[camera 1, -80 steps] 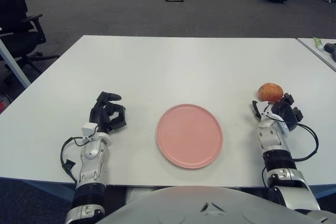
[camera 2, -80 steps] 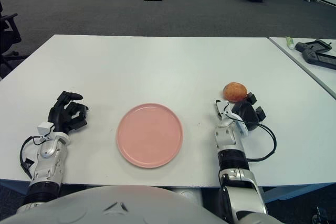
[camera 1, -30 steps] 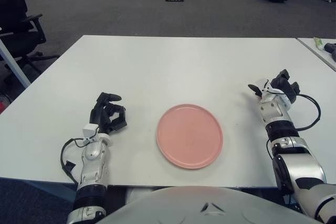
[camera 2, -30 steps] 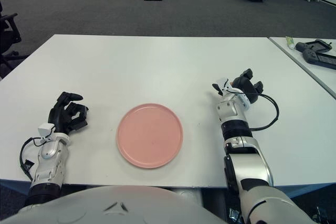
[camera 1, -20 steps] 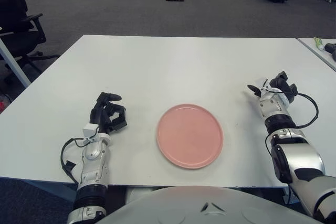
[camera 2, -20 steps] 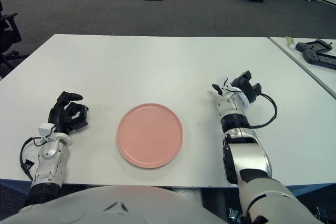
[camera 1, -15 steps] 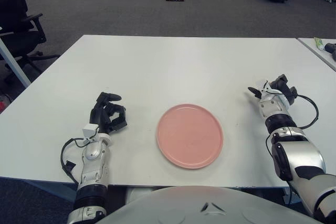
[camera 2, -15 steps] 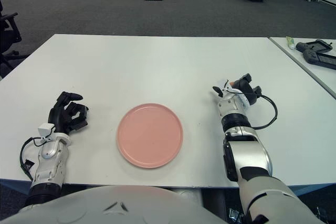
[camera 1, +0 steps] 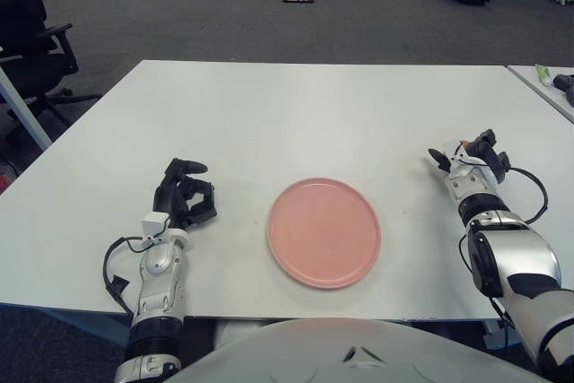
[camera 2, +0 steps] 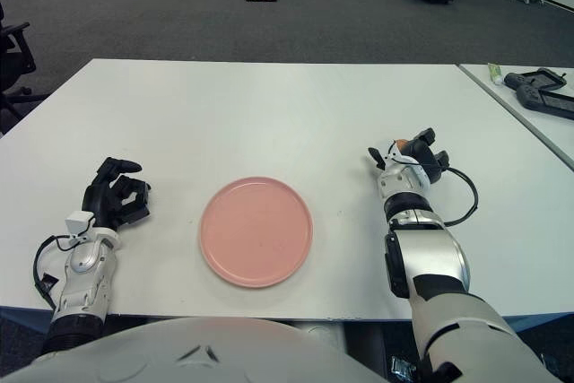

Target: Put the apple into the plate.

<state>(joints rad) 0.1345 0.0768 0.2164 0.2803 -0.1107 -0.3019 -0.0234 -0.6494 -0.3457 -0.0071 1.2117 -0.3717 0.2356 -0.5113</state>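
The pink plate (camera 1: 324,231) lies at the middle of the white table (camera 1: 296,114), near its front edge. Only a small orange sliver of the apple (camera 2: 403,142) shows, to the right of the plate. My right hand (camera 2: 408,155) covers the rest of it, with the dark fingers open over it and the thumb on its left side. My left hand (camera 1: 185,193) shows left of the plate, fingers curled and holding nothing.
A black office chair (camera 1: 27,33) stands off the table's left side. A second table at the right carries a dark device (camera 2: 538,91) and a small tube (camera 2: 496,70). Boxes and a small object lie on the far floor.
My right hand has reached forward and come down over the apple, which was in plain view beyond the fingers 2.7 s ago. The left hand and the plate have not moved.
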